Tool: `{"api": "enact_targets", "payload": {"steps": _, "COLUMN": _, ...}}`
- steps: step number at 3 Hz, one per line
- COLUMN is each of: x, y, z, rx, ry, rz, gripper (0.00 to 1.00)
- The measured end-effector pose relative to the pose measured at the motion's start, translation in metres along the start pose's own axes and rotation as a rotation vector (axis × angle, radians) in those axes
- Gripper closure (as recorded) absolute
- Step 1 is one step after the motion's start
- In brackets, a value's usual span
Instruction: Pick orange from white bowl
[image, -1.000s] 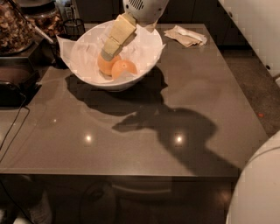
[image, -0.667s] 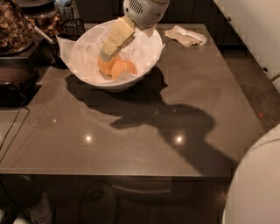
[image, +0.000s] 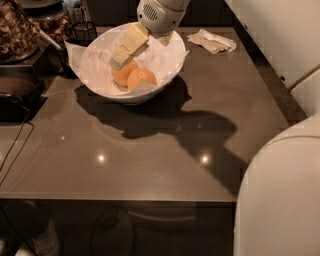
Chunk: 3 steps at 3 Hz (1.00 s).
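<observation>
The white bowl (image: 170, 60) stands at the back left of the dark table, lined with crumpled white paper. Two round orange fruits lie side by side in it: one (image: 121, 76) on the left, partly under the gripper, and one (image: 142, 77) on the right, in plain view. I cannot tell which of them is the deeper orange. My gripper (image: 119, 59) reaches down towards the bowl from the grey wrist above it. Its cream tip is still above the left fruit.
A crumpled paper napkin (image: 212, 41) lies at the table's back right. Jars and a dark appliance (image: 17, 92) stand along the left edge, with a cable hanging down. The robot's white body (image: 280, 195) fills the lower right.
The gripper has come a little lower, and the robot's white body has moved left. The gripper is still above the bowl, over the left fruit, and both fruits lie where they were.
</observation>
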<state>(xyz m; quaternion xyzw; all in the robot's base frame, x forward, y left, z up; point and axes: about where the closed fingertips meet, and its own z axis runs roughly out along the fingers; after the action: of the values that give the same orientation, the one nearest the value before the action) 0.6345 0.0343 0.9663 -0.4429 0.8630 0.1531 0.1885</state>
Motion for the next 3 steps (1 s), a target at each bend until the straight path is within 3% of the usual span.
{"api": "enact_targets", "payload": {"steps": 1, "x": -0.002, "y": -0.009, "z": 0.011, "rx": -0.002, "ry": 0.012, "rz": 0.004, "gripper": 0.0}}
{"api": "enact_targets", "payload": {"steps": 2, "x": -0.004, "y": -0.016, "z": 0.023, "rx": -0.001, "ry": 0.028, "rz": 0.004, "gripper": 0.09}}
{"api": "enact_targets", "payload": {"steps": 3, "x": -0.006, "y": -0.02, "z": 0.033, "rx": -0.007, "ry": 0.042, "rz": -0.004, "gripper": 0.12}}
